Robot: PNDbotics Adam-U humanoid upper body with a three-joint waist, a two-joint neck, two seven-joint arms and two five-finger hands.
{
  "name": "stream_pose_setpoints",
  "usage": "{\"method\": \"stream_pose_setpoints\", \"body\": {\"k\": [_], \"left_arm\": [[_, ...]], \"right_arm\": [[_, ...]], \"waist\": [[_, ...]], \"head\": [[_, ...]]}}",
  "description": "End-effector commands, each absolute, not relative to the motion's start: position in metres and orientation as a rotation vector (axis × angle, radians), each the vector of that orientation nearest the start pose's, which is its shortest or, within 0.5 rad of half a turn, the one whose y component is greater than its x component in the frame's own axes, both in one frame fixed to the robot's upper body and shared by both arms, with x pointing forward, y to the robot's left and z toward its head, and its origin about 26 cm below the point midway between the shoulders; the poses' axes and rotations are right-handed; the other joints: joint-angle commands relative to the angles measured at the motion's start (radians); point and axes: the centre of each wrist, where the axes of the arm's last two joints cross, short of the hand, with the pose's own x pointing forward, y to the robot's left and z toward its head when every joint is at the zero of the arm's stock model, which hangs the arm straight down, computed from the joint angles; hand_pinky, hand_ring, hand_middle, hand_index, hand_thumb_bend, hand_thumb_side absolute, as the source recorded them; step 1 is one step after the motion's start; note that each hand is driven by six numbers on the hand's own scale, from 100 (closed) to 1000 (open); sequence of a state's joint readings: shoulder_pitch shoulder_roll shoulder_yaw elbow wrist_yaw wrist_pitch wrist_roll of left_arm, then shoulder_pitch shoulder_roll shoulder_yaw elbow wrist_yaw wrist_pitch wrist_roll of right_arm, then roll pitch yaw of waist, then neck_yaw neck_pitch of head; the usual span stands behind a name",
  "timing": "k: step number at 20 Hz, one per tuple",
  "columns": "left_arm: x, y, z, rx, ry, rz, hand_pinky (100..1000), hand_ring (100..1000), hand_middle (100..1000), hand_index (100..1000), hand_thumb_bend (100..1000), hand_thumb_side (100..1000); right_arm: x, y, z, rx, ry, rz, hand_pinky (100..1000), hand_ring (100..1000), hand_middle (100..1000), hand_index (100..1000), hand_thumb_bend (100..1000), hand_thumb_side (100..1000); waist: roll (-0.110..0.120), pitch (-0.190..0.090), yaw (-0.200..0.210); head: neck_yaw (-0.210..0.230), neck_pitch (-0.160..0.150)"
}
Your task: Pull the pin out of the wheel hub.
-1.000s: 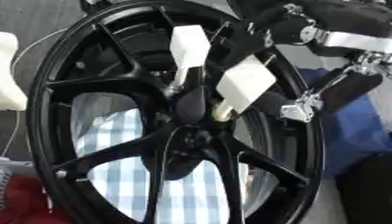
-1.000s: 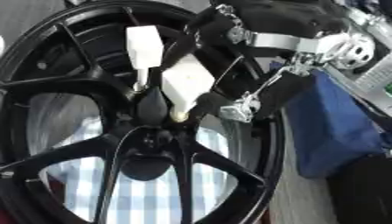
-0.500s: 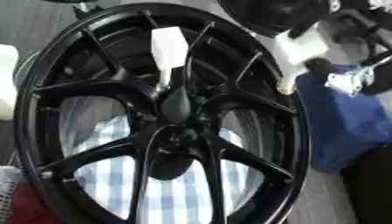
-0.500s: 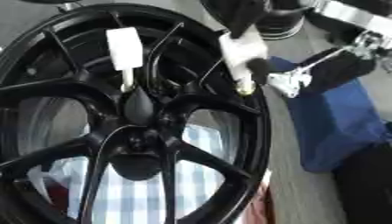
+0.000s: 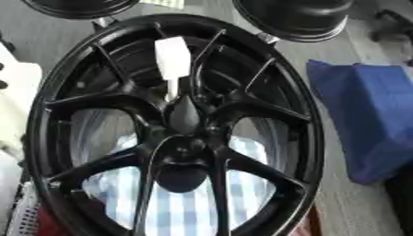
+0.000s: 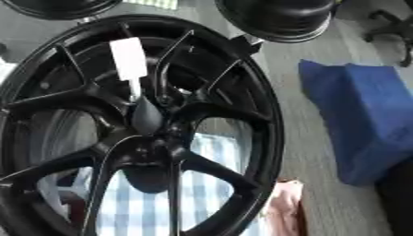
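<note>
Fingers of either hand are not showing in these views, so we cannot tell their state. We are noting one white pin point(image 5: 173, 64) standing in the wheel hub point(image 5: 184, 138) at upper centre, its tab projecting outward where a hand could take it. Outward, the black wheel point(image 5: 48, 106) is lying over checked cloth point(image 5: 190, 209), with a blue bag point(image 5: 363, 115) at right.

Two glossy black rounded objects at top edge; silver joint point(image 5: 268, 38) beneath right one.
</note>
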State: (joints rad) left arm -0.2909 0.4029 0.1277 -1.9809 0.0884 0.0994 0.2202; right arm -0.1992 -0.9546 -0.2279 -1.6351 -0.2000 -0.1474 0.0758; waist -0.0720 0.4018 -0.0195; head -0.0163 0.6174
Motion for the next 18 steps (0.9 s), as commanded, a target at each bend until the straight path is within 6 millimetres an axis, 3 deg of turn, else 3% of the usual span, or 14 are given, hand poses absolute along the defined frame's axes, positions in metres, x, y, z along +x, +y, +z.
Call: {"method": "stream_pose_setpoints", "body": {"k": [1,3,6,7,8,12,18], "left_arm": [[0.295,0.305,0.222,0.391,-2.241,-0.034,535,627,609,729,100,767],[0.296,0.304,0.222,0.385,-2.244,-0.037,535,627,609,729,100,766],[0.296,0.302,0.222,0.372,-2.245,-0.049,535,627,609,729,100,766],[0.296,0.302,0.222,0.368,-2.245,-0.052,535,628,610,729,100,765],[0.296,0.302,0.223,0.366,-2.246,-0.053,535,628,610,729,100,765],[0.297,0.299,0.225,0.349,-2.255,-0.058,534,628,610,729,100,764],[0.299,0.296,0.228,0.331,-2.267,-0.073,534,628,609,729,100,762]], "right_arm": [[0.284,-0.490,0.227,-0.809,-1.884,0.416,869,857,695,786,100,227],[0.273,-0.496,0.211,-0.850,-1.870,0.341,865,852,673,752,100,291],[0.254,-0.493,0.193,-0.865,-1.923,0.253,864,851,670,749,100,298],[0.250,-0.491,0.193,-0.871,-1.951,0.244,853,802,573,692,100,379],[0.250,-0.486,0.198,-0.875,-1.991,0.246,853,802,573,692,100,379],[0.252,-0.459,0.204,-0.841,-2.113,0.284,844,770,530,669,100,427],[0.259,-0.406,0.209,-0.703,-2.209,0.224,833,750,500,642,100,466]], "waist": [[0.004,-0.018,0.007],[0.007,-0.018,0.016],[0.006,-0.019,0.031],[0.005,-0.022,0.038],[0.003,-0.024,0.043],[-0.003,-0.027,0.049],[-0.007,-0.031,0.061]], "head": [[0.002,-0.009],[-0.009,-0.013],[-0.028,-0.014],[-0.044,-0.012],[-0.057,-0.011],[-0.086,-0.013],[-0.077,-0.017]]}}
